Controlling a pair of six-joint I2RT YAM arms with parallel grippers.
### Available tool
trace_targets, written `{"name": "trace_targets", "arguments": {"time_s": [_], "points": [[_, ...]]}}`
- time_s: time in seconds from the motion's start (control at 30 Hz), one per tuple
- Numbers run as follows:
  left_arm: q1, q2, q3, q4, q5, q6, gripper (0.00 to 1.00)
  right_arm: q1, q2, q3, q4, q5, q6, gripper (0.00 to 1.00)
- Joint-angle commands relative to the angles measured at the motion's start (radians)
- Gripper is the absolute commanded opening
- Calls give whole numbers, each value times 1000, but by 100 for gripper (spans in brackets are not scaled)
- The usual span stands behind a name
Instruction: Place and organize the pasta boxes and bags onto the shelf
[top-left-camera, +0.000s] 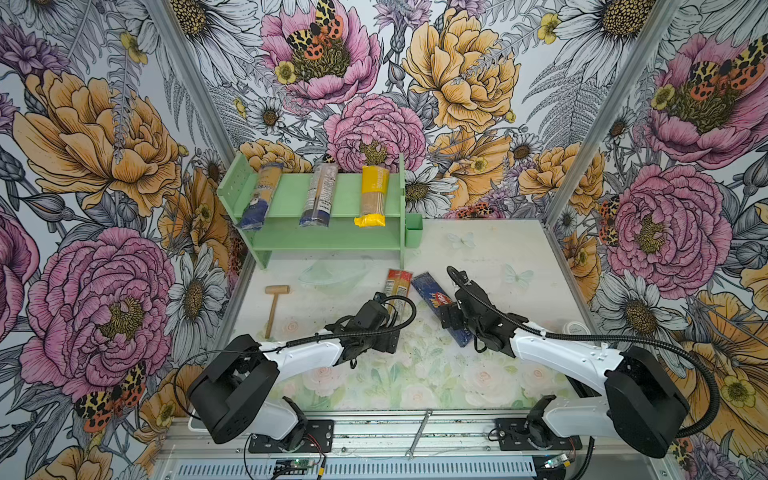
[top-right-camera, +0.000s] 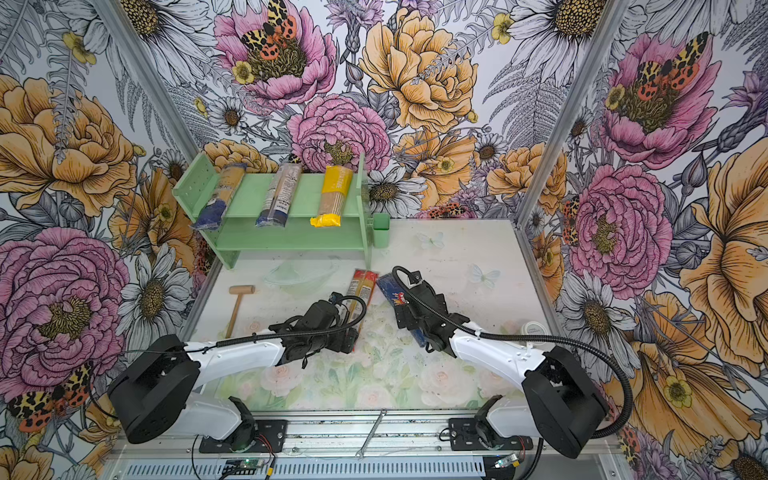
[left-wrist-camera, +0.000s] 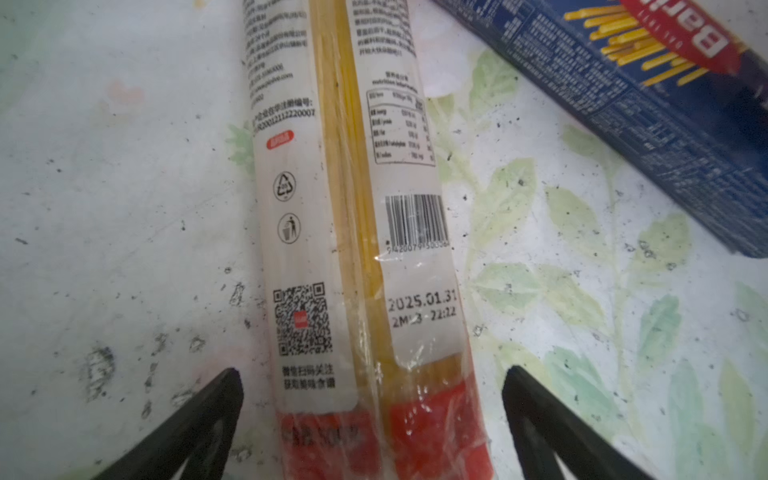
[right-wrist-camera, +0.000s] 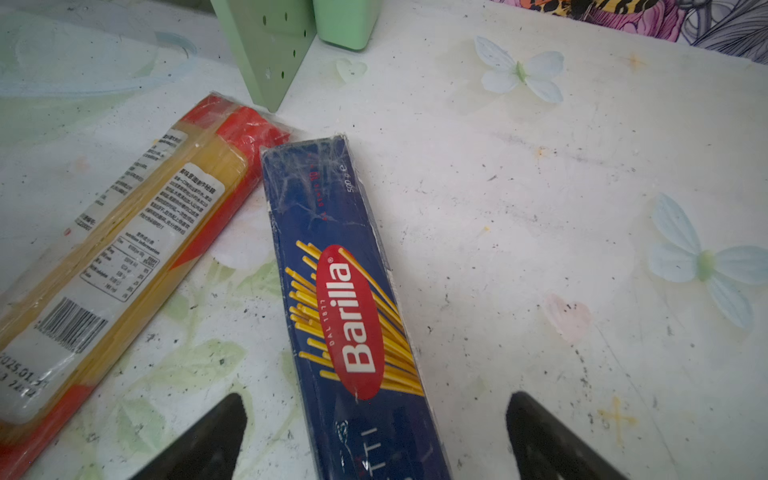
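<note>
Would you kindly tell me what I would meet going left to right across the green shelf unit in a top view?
Tan-topped blue-ended spaghetti bag → grey-labelled blue-ended spaghetti bag → yellow spaghetti bag → small green cup.

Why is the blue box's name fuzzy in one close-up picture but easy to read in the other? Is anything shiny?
Left wrist view: the Barilla box sits at the frame's edge, soft and smeared; small white glints shine on the red-ended bag. Right wrist view: the box's logo is crisp, but its near end blurs.
</note>
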Motion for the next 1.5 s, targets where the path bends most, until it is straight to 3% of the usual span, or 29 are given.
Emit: {"name": "trace_targets", "arguments": {"time_s": [0.0,0.77,1.33,1.47], "points": [[-18,19,37,36,-39,26,99,-9,7,26,7,-6,12,99],[-66,152,89,1,-164,11,97,-16,13,20,8,-5,13,100],[-77,182,103,-45,-185,-5,76,-20,1,12,7,-2,11,100],[-76,190,106,-61,-194,-10,64,-22,-3,9,7,-2,12,100]]}}
